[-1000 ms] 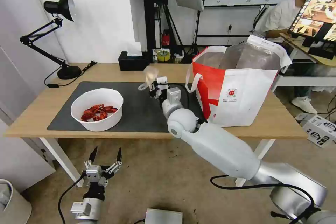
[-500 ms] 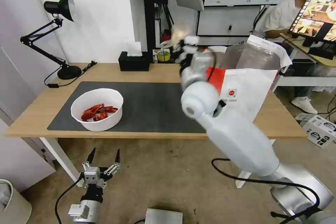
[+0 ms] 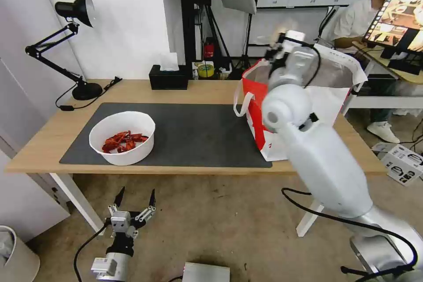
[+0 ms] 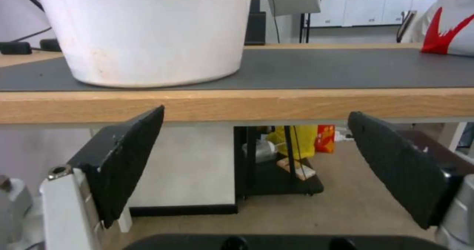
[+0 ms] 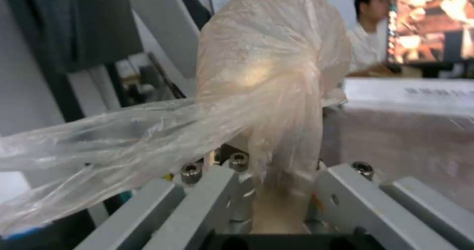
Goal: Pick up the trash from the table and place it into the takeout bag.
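Your right gripper (image 3: 282,44) is clamped on the knotted clear bag (image 5: 266,94), held high above the takeout bag (image 3: 282,110) beneath it so it clears the rim, while the left gripper (image 3: 134,198) hangs spread wide below the table (image 3: 198,90).

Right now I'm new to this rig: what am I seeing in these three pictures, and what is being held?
The head view looks down from the robot. Its right gripper, raised above the open takeout bag, is shut on a small knotted clear bag; the right wrist view shows that bag close up. The left gripper hangs open below the table; its wrist view looks between its fingers at the table edge. On the dark mat stands a white bowl of red shells.
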Motion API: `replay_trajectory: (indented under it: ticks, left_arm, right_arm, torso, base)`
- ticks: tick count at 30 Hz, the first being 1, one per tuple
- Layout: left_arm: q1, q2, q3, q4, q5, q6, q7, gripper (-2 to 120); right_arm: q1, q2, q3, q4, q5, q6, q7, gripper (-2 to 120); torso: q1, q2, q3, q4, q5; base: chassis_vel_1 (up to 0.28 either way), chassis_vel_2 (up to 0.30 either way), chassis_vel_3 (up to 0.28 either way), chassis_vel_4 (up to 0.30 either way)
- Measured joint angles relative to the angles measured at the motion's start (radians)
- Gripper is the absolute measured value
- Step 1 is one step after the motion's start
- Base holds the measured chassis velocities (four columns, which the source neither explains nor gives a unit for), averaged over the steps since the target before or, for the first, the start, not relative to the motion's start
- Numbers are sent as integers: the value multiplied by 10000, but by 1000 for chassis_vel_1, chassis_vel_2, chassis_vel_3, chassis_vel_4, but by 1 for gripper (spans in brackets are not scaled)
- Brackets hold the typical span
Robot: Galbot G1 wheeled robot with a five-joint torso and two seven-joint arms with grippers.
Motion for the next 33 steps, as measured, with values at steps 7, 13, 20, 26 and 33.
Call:
replay_trajectory:
  ticks: [7,13,20,26,33]
  left_arm:
    - [-1,-37,91,40,61,-25,0,100]
    - [2,-41,92,58,67,-35,1,100]
    - [-11,-60,123,91,83,-40,5,100]
    - [-18,-75,140,106,99,-44,8,100]
    - [-33,-92,150,131,116,-53,9,100]
  right_arm:
    - [-390,-206,328,-12,572,-74,163,3]
    - [-522,-278,412,81,745,-104,173,20]
    - [-538,-344,474,131,867,-107,181,44]
    - [-538,-357,493,171,891,-105,190,66]
    - [-433,-384,487,307,851,732,-527,100]
  torso:
    - [0,-1,0,0,-1]
    - [0,0,0,2,-1]
    - [0,-1,0,1,-2]
    - [0,0,0,1,-2]
    - [1,0,0,1,-2]
  base:
    - [0,0,0,0]
    - [0,0,0,0]
    - [0,0,0,0]
    - [0,0,0,0]
    - [0,0,0,0]
